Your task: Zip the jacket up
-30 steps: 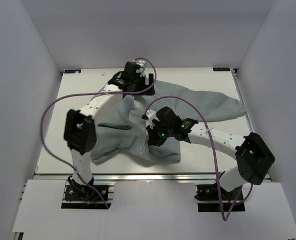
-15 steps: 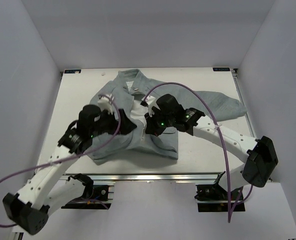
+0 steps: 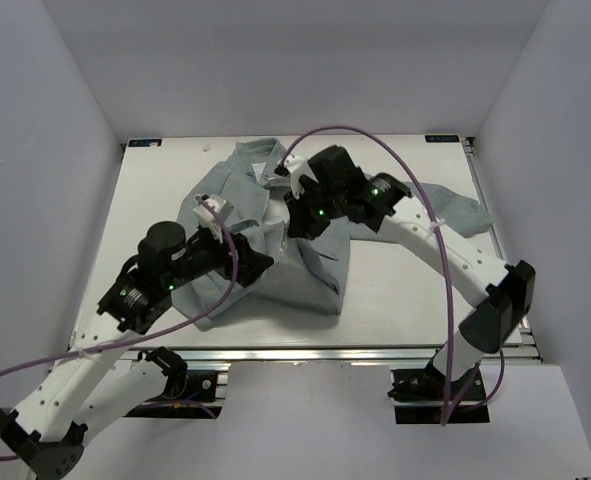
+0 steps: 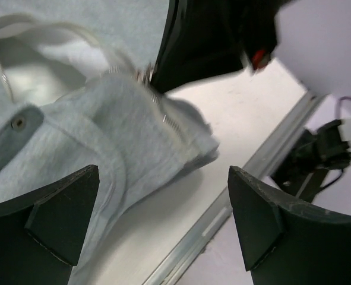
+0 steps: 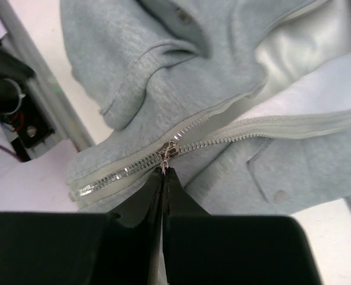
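The grey-green fleece jacket [image 3: 310,270] lies in the middle of the table, collar at the far side, pale lining showing. My right gripper [image 3: 297,215] is over its middle, shut on the pull tab of the silver zipper slider [image 5: 169,148]. In the right wrist view the jaws [image 5: 164,170] pinch the tab. The zipper [image 5: 119,173] is closed from the hem to the slider and open beyond it. My left gripper [image 3: 258,265] is open over the near hem. The left wrist view [image 4: 163,196] shows nothing between its fingers, with the hem [image 4: 181,142] just beyond them.
One sleeve [image 3: 455,212] stretches to the right. The table's aluminium front rail [image 3: 305,352] runs close to the hem and shows in the left wrist view [image 4: 223,219]. Purple cables [image 3: 375,135] loop over both arms. White walls stand on three sides.
My left arm has swung from the far collar to the near hem. My right gripper has moved away towards the collar with the slider, and the jacket front has shifted with it.
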### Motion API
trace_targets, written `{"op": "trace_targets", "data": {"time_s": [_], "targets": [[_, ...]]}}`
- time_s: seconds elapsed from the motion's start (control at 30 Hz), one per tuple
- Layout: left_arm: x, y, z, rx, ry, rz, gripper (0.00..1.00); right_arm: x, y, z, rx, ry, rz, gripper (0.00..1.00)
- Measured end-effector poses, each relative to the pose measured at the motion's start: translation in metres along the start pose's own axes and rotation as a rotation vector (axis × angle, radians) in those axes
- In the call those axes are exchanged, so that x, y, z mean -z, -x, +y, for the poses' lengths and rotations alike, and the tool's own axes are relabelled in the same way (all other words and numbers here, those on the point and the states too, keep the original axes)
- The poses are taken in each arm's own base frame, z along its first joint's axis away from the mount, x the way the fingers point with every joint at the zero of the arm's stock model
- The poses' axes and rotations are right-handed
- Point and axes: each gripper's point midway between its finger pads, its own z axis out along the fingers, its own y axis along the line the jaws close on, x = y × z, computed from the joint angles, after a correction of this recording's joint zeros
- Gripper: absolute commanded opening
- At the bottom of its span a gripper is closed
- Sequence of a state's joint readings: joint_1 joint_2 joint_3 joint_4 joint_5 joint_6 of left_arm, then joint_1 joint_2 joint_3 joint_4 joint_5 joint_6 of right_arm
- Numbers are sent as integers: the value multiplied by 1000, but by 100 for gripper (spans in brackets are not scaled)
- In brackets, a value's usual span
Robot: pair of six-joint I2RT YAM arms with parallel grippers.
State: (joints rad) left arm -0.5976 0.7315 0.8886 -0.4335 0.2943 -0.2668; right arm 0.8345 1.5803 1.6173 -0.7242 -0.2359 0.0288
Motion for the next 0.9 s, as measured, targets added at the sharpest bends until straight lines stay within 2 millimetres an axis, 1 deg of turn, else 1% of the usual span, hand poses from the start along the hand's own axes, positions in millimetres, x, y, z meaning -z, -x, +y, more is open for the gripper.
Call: {"op": "trace_targets", "data": {"time_s": [0.07,0.13,0.23,0.3,0.37,0.47,0.57,0.67,0.77,0.9], "targets": [[-10,-8,7,-9,26,37,98,-1,10,-15,13,-14,16,0],[-19,-16,9,-22,32,67,98,-2,14,-30,14,-28,38,0],[-30,-26,7,-64,69,94,98,-3,6,-47,3,-28,86,0],[-39,-33,3,-110,104,121,98,-3,-2,-53,-11,-19,118,0],[-48,-40,-5,-172,137,145,98,-2,-8,-56,-28,-2,141,0],[-55,-50,-12,-264,182,168,98,-2,-11,-57,-43,26,147,0],[-62,-55,-4,-352,280,187,98,-1,-12,-57,-53,43,152,0],[-70,-55,4,-413,364,188,98,0,-14,-56,-53,52,159,0],[-74,-54,8,-479,436,176,98,0,-14,-56,-49,59,159,0],[-77,-38,2,-543,458,102,97,1,-13,-54,-50,82,153,0]]}}
